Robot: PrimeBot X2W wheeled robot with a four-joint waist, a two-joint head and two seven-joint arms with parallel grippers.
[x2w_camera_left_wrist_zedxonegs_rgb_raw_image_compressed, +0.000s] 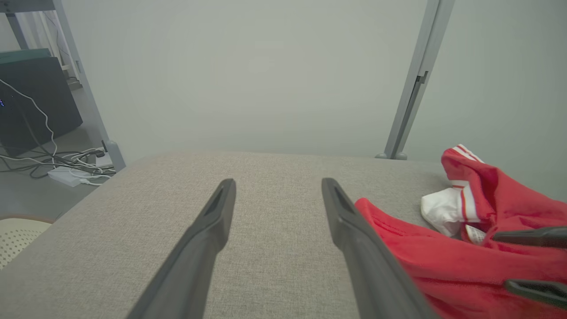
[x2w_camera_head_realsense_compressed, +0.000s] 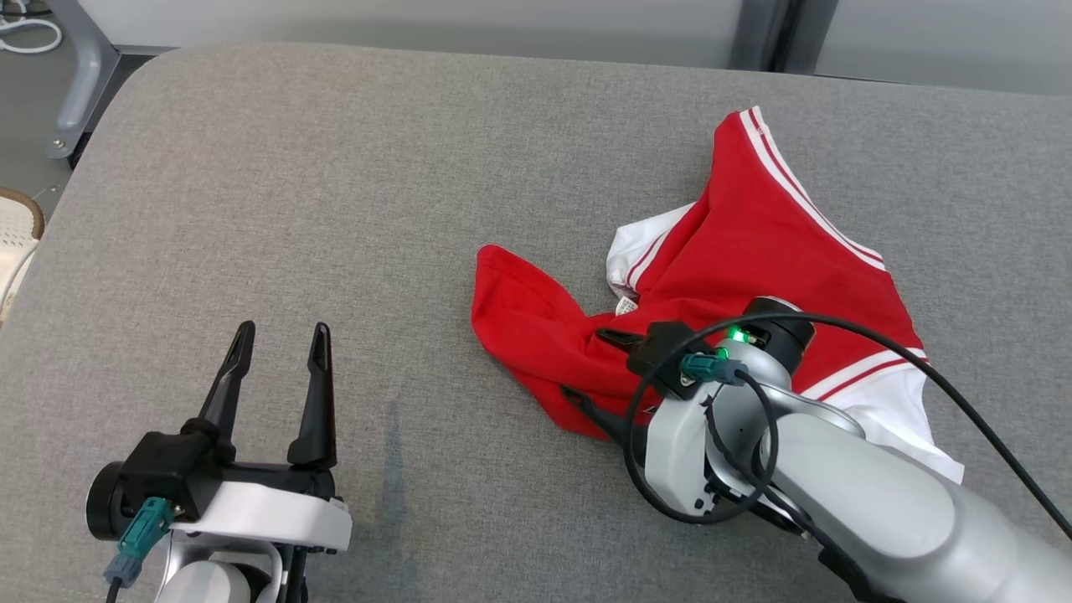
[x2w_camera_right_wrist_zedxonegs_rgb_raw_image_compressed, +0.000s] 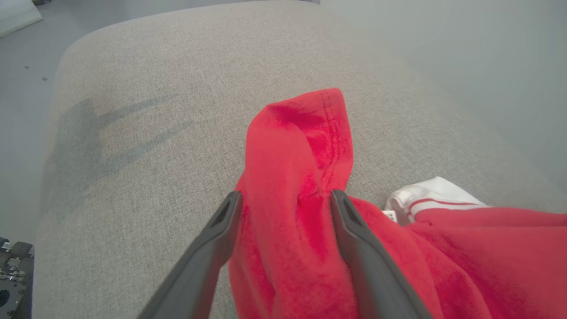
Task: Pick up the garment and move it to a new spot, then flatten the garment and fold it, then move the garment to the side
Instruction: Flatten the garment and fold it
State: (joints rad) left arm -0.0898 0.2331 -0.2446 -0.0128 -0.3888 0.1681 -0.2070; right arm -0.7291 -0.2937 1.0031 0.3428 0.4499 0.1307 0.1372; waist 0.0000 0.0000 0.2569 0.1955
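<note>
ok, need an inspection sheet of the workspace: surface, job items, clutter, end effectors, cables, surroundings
Surface: grey fabric cushion, bare on its left half.
Job's things: red and white garment, crumpled, on the right half.
Clutter: nothing seen.
End effectors: left end effector open over bare cushion, apart from the garment; right end effector open, fingers straddling a red fold.
Cables: black cable looping off the right arm; loose wires on the floor.
Surroundings: grey post, pale wall.
</note>
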